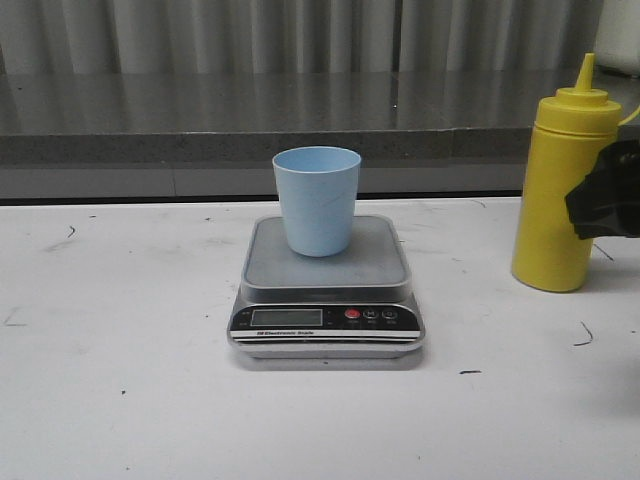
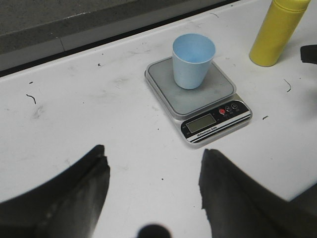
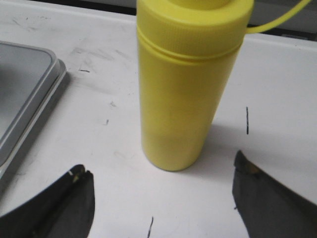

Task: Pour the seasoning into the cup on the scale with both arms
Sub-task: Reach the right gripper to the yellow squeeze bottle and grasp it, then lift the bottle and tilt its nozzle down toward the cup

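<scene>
While upright on the scale: cup (image 1: 317, 201), light blue, open mouth up, centred on the steel platform, nothing visible inside.

Scale (image 1: 327, 290): flat on the white table (image 1: 120, 380), silver-grey platform, black front panel with LCD, one red button and two dark ones facing the front camera; display reading too small to tell.

Seasoning (image 1: 565, 190): tall yellow squeeze bottle, standing upright on the table to the right of the scale, well apart from it, pointed nozzle cap up, thin tether curving off by the cap; taller than the cup.

Right gripper (image 3: 161, 198): spread wide, one dark finger either side of the bottle's lower body, neither finger touching it in the right wrist view; bottle just ahead of the gap, not clamped. In the front view only a black part (image 1: 605, 195) shows at the frame's right edge, overlapping the bottle's right side, far right of the scale.

Left gripper (image 2: 153, 188): part open, holding nothing, hanging over bare table in front of the scale and to its left, well apart from it; scale, cup and bottle all seen beyond the fingers in the left wrist view.

Table: white, scuffed with small dark marks around the scale.

Behind the scale: grey speckled ledge (image 1: 200, 120) along the table's far edge.
</scene>
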